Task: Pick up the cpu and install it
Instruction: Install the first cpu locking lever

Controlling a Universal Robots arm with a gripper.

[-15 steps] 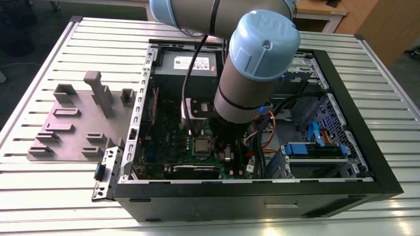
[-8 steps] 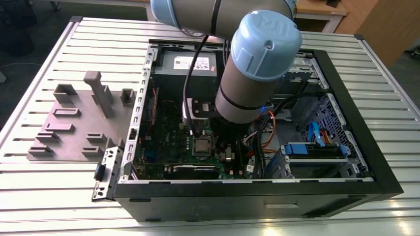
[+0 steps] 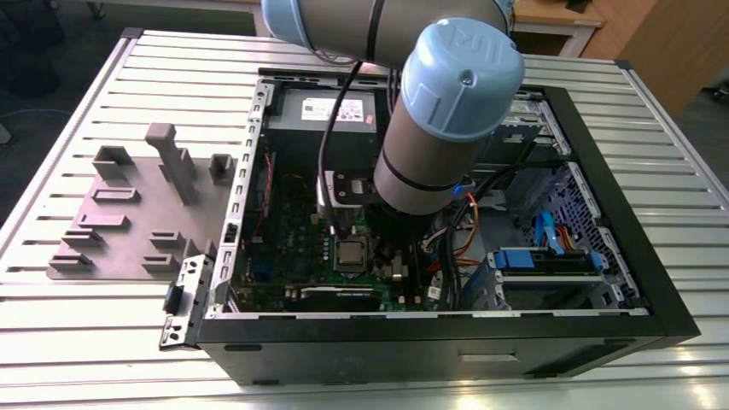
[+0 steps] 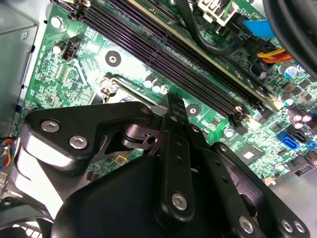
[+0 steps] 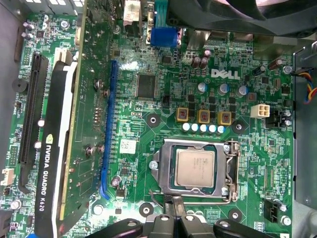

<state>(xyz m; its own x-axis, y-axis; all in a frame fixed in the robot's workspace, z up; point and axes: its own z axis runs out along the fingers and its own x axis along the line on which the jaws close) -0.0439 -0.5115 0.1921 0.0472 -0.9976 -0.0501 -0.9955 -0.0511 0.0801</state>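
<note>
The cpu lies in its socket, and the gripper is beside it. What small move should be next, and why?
Probably a short shift of the gripper over the cpu, since it hangs just off the socket frame edge, not above the chip, which sits flat and untouched.

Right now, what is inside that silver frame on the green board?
The cpu sits flat inside the silver frame, shiny top showing. What lies under the chip is covered.

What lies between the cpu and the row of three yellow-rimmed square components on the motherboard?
In the first wrist view, a row of small round pale capacitors lies between the cpu and the yellow-rimmed components, plus the socket frame's edge.
</note>
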